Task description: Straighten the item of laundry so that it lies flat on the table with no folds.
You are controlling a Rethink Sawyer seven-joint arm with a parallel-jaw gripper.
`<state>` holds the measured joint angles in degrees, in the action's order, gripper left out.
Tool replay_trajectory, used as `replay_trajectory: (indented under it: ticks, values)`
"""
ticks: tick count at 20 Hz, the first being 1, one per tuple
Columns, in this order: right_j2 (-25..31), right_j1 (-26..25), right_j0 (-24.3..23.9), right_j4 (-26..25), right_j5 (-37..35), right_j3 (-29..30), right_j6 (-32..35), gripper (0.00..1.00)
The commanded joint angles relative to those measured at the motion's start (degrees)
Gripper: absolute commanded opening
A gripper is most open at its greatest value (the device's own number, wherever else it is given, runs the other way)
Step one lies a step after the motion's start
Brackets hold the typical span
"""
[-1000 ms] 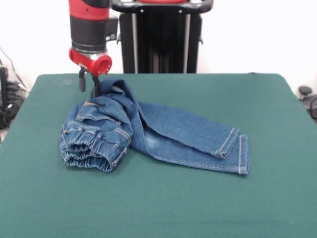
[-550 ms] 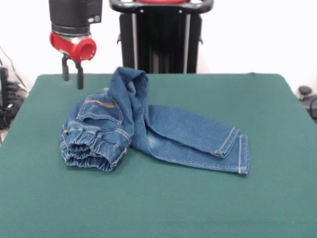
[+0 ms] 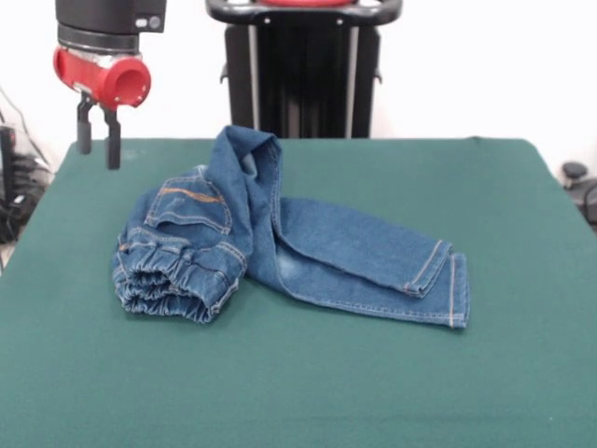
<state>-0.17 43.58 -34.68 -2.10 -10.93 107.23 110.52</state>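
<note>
End effector [image 3: 98, 157] risen, shifted left off jeans [image 3: 270, 233]; fingers apart, empty; jeans bunched, a fold now standing up.

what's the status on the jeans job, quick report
Gripper open, empty, raised above table's corner, apart from the jeans. Jeans bunched, waistband rolled, a fold standing up, legs overlapping. Nothing in the way.

**Plain white room behind the work surface**

A black stand with a red top stands before a white wall [image 3: 466, 65] under even, bright light. Dark cables and equipment [image 3: 14, 182] cluster at the left edge; a small dark object [image 3: 580, 187] sits at the right edge.
</note>
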Motion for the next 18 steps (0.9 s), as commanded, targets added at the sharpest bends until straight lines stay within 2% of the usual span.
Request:
replay_trajectory:
  ticks: [1, 8, 18]
  values:
    - [7.48, -4.52, 2.85, -0.94, -1.98, -4.08, 2.74, 1.0]
    - [6.5, -10.94, 5.68, -0.14, 5.63, -6.94, 6.82, 1.0]
    - [3.65, -12.1, 9.31, 2.05, 6.95, -7.59, 9.33, 1.0]
